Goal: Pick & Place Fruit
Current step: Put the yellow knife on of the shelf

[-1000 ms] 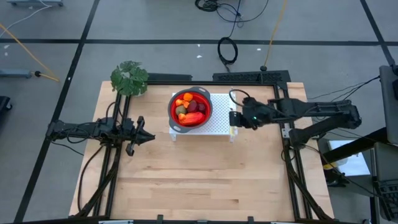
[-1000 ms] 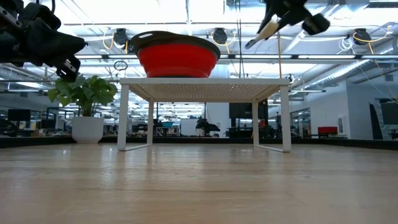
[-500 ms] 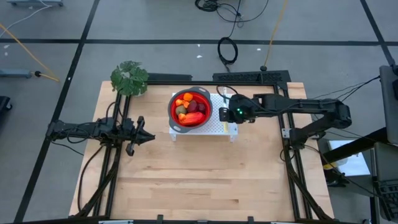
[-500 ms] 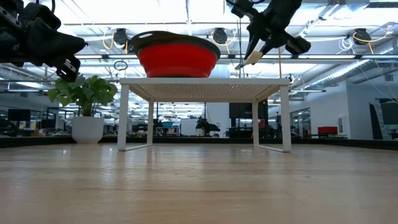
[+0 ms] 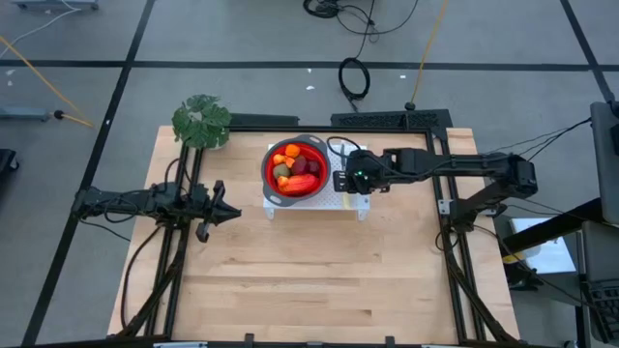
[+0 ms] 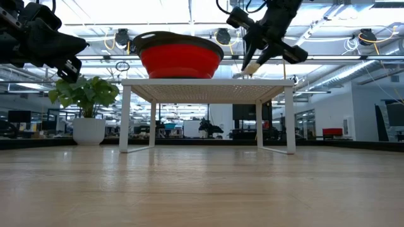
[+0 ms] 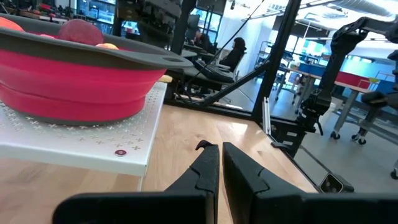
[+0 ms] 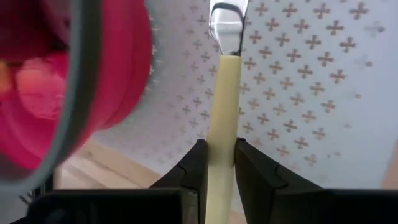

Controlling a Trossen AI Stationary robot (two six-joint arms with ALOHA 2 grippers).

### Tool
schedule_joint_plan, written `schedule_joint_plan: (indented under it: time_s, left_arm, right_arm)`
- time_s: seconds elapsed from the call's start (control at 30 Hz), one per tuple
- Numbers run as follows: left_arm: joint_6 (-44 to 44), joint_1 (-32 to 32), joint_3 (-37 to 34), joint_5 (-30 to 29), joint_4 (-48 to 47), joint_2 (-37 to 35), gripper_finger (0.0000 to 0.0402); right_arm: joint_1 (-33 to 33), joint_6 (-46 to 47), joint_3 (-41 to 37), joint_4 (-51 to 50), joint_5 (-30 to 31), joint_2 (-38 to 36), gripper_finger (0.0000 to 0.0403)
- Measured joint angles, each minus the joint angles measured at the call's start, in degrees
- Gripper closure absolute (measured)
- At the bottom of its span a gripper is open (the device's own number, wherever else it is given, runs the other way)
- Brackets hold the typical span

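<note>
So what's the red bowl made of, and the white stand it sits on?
The bowl looks like soft silicone or plastic: matte red walls with stepped folds, and a stiffer grey rim. The stand seems to be white painted metal, judging by its thin flat top punched with little cross-shaped holes and its slim legs. It could also be hard plastic.

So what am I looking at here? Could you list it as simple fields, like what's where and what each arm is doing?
surface: wooden table
stand: white perforated rack
bowl: red bowl on the rack, holding fruit
right gripper: shut on a pale-handled knife, above the rack beside the bowl
left gripper: shut, empty, waiting left of the rack
plant: potted plant at the table's far left corner
</note>
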Motion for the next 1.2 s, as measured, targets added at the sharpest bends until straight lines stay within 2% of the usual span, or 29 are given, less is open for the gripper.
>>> schedule_joint_plan:
  time_s: [1.2]
  left_arm:
    - [1.1, 0.0, 0.0, 0.1, 0.0, 0.0, 0.0382]
  right_arm:
    - [-0.9, 1.3, -3.0, 0.7, 0.1, 0.0, 0.0361]
